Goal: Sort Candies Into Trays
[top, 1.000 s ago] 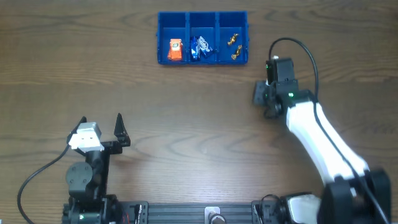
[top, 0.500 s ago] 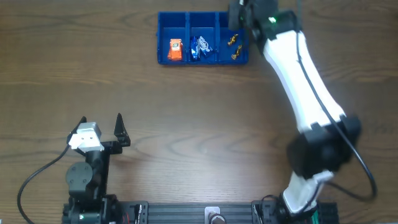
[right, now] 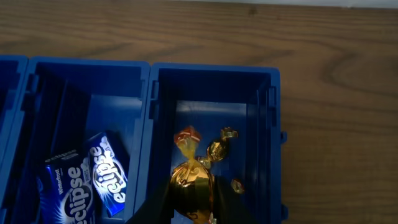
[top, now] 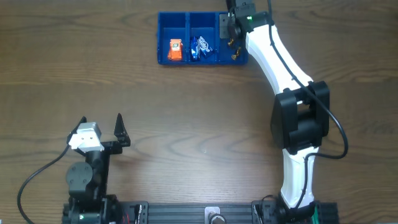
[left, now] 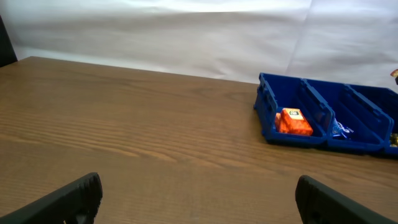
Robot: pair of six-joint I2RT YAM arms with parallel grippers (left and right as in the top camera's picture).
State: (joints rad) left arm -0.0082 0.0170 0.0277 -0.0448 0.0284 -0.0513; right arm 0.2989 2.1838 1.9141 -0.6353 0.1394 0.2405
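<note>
The blue three-compartment tray [top: 162, 25] stands at the table's far edge. An orange candy [top: 176, 50] lies in its left compartment, blue packets [top: 201, 48] in the middle one, gold-wrapped candies [top: 236, 56] in the right one. My right gripper [top: 231, 28] hangs over the right compartment [right: 270, 124], shut on a gold-wrapped candy [right: 191, 177]. Below it lie two loose gold candies [right: 219, 148]. Beside them are the blue packets [right: 102, 168]. My left gripper [top: 101, 118] is open near the front left, far from the tray [left: 267, 118] and its orange candy [left: 293, 121].
Bare wooden tabletop stretches between the tray and the arm bases. A white backdrop stands behind the table's far edge in the left wrist view.
My right arm has swung from the table's right side up and leftward to the tray's right compartment. The left arm has not moved.
</note>
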